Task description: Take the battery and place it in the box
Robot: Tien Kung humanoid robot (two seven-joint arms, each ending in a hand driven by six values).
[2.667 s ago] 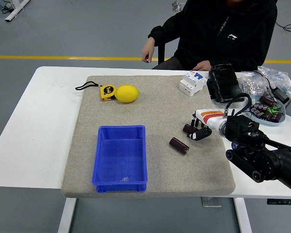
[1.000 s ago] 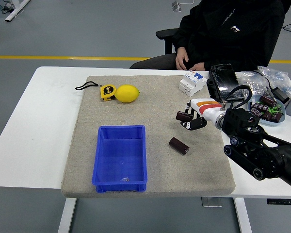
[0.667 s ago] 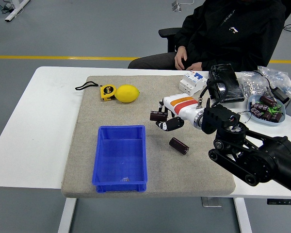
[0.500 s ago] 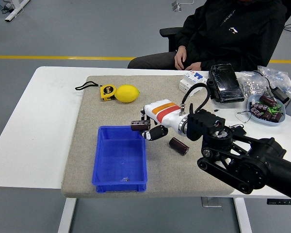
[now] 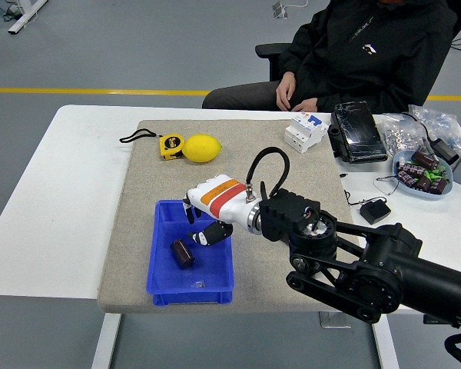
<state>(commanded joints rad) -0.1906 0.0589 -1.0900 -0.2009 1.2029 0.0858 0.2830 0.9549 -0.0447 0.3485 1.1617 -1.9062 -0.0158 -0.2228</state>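
Observation:
A dark cylindrical battery (image 5: 183, 254) lies inside the blue plastic box (image 5: 190, 294) at the front left of the grey mat, clear of my fingers. My right hand (image 5: 202, 227), white with an orange stripe, hovers over the box's right half, just above and to the right of the battery. Its fingers are relaxed and hold nothing. My black right arm crosses the mat from the lower right and hides the mat's middle behind it. My left arm is out of view.
A lemon (image 5: 202, 148) and a yellow tape measure (image 5: 170, 145) lie at the mat's far left. A white circuit breaker (image 5: 306, 131), a black case (image 5: 356, 132), a small black adapter (image 5: 375, 211) and a bowl of batteries (image 5: 422, 171) sit at the right. A person (image 5: 353, 46) sits at the far side, hands in lap.
My right hand carried the battery leftward from the mat's right side to above the box and let it go. The battery now lies in the box. The second battery on the mat is now hidden.

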